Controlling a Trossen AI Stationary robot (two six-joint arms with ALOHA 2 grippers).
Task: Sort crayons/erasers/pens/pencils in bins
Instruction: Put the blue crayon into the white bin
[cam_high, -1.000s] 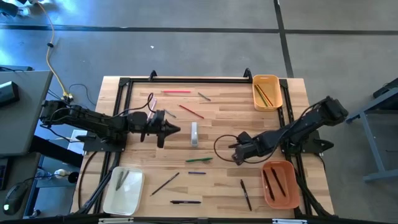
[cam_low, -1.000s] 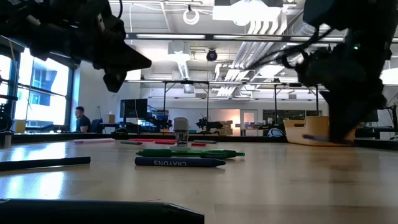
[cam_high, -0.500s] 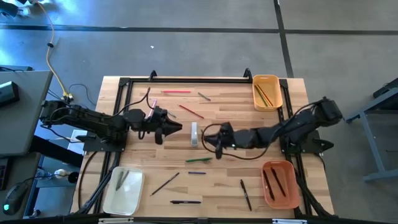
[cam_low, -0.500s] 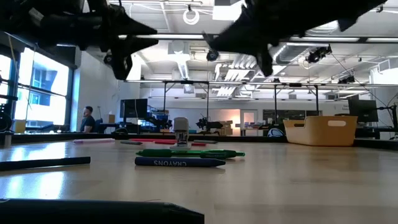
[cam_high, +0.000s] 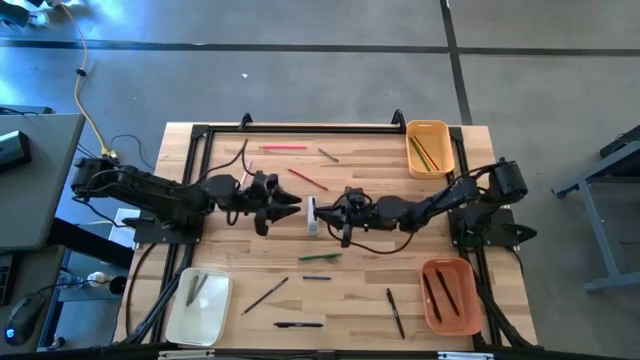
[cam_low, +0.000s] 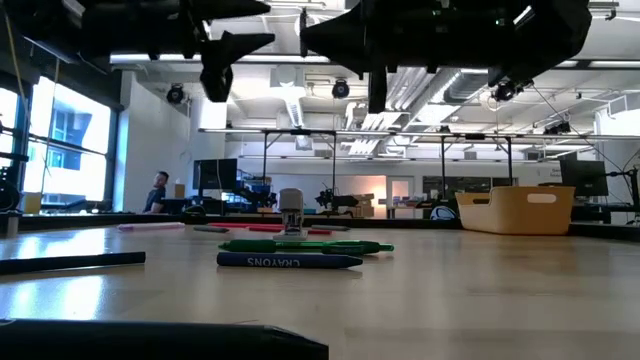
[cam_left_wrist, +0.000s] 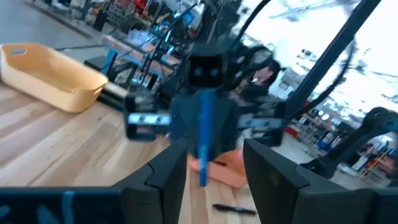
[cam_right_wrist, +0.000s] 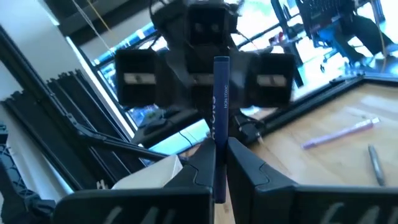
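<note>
right claw (cam_right_wrist: 214, 163): your fingers are pinched tight on a blue crayon (cam_right_wrist: 219, 118) (upright between them)
left claw (cam_left_wrist: 214, 167): fingers part open, empty, facing that crayon above the surface (cam_high: 360, 275)

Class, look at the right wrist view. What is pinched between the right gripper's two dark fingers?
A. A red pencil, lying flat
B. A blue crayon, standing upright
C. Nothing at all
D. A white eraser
B. In the right wrist view the right gripper is shut on a blue crayon that stands up from between its fingers, in front of the left arm's gripper facing it.
</note>
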